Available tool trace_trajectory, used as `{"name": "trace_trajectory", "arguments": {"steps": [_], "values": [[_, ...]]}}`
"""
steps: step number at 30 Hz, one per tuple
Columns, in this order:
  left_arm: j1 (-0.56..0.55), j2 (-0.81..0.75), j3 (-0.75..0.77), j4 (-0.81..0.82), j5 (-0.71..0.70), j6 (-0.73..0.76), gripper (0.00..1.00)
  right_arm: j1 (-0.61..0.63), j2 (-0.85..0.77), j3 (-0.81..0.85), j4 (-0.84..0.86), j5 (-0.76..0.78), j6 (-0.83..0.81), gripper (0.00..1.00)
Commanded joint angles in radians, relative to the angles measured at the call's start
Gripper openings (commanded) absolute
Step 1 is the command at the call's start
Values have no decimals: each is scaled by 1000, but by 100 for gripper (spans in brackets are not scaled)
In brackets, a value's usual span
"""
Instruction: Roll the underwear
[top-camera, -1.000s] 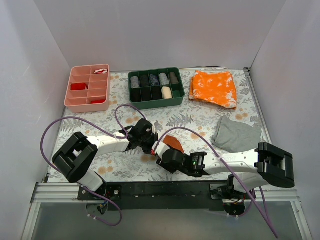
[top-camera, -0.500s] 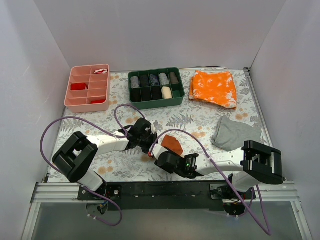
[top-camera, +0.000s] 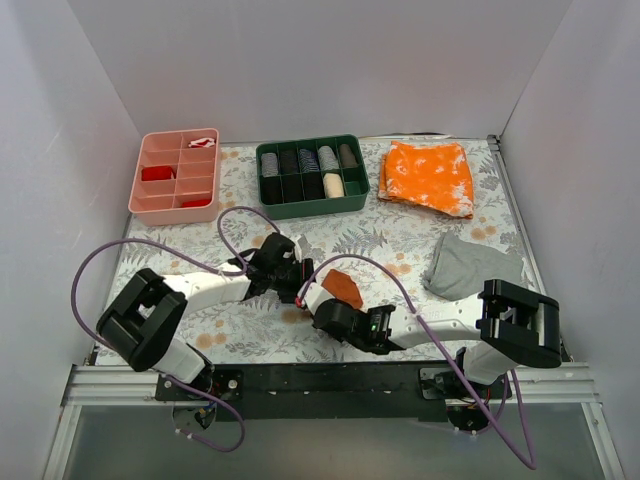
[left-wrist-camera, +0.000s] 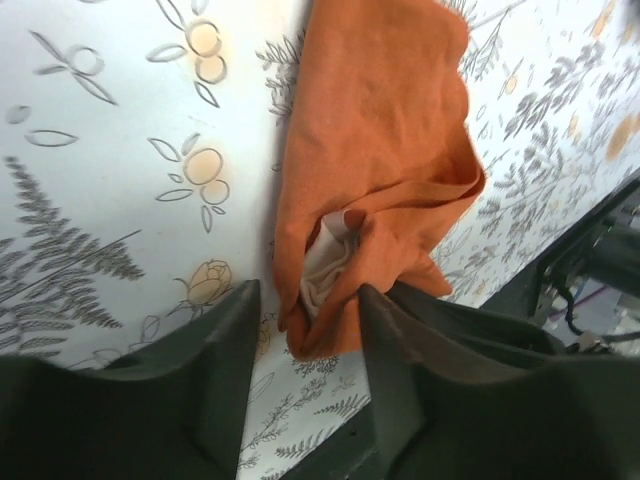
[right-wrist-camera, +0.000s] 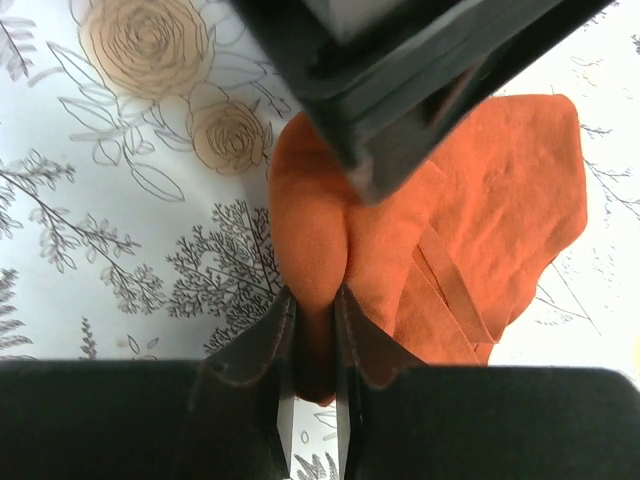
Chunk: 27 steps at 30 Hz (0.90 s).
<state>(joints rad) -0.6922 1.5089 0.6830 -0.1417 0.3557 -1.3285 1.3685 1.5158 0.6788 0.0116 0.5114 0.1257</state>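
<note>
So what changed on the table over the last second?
The right arm's elbow swung left; the right gripper edged slightly left, pinching a fold of the underwear. The left gripper drew slightly back toward the far left, open around the garment's end. The underwear, pink tray, green tray, orange cloth and grey cloth stayed put.

Soft matt cloth underwear; matt dark plastic right fingers; smooth printed table.

From where I stand, the left gripper has its two dark fingers spread apart, with the near end of the underwear lying in the gap. The rust-orange cloth stretches away beyond the fingertips, its cream inner face peeking out of a fold, on the flower-printed table cover.
</note>
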Motion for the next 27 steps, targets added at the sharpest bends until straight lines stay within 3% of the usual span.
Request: {"name": "trace_trajectory", "arguments": {"steps": [1,2,7,16,27], "values": [[45,-136,-26,36,-110,-50,52,-42,32,-1,-21,-221,84,16],[54,-154,-52,47,-116,-64,62,-51,24,-1,-21,-243,89,16],[106,-304,-137,108,-156,-141,71,-147,-2,-10,56,-429,109,16],[112,-412,-256,136,-144,-159,73,-339,-22,16,99,-802,109,17],[112,-518,-330,218,-97,-140,74,-535,6,-51,324,-1159,250,15]]}}
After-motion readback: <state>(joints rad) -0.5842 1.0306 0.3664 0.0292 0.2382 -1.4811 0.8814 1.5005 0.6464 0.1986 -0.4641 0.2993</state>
